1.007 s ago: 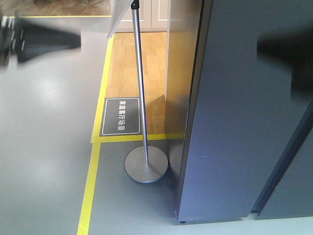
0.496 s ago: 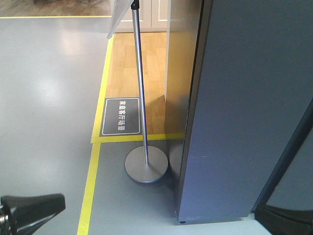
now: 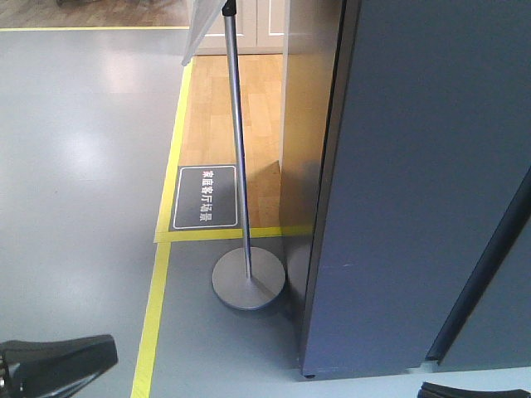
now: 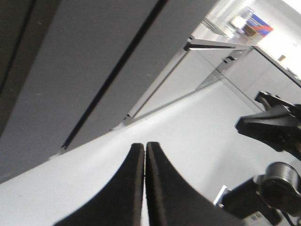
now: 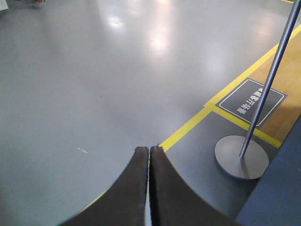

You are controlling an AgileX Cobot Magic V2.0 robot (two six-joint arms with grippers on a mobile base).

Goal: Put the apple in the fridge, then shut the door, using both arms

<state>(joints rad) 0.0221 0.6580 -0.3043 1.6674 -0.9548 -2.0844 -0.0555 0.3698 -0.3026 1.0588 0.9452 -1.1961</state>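
The fridge [image 3: 415, 182] fills the right side of the front view as one tall dark grey box with flat, matt, smooth sides. Its door [image 3: 481, 274] is shut, and only a thin dark seam runs slanted along it. In the left wrist view the same grey panels [image 4: 70, 61] appear with two dark seams between them. The apple is not visible in any of the three views.

There are two claws. The left claw [image 4: 144, 150] has two black curved fingers pressed together, holding nothing, and it points toward the foot of the fridge over the pale grey floor [image 4: 188, 127]. The right claw [image 5: 149, 155] is also black, its two fingers pressed together and empty, above the glossy grey floor. In the front view a black part of the left arm [image 3: 58, 365] shows at the lower left corner and a small black edge of the right arm at the lower right.

Beside the fridge stands one sign stand: a thin shiny metal pole [image 3: 236, 141] on a round flat metal base [image 3: 247, 280]. One dark rectangular floor sign [image 3: 205, 197] with white letters lies on the wooden floor [image 3: 249, 91], framed by yellow tape lines [image 3: 153, 315].
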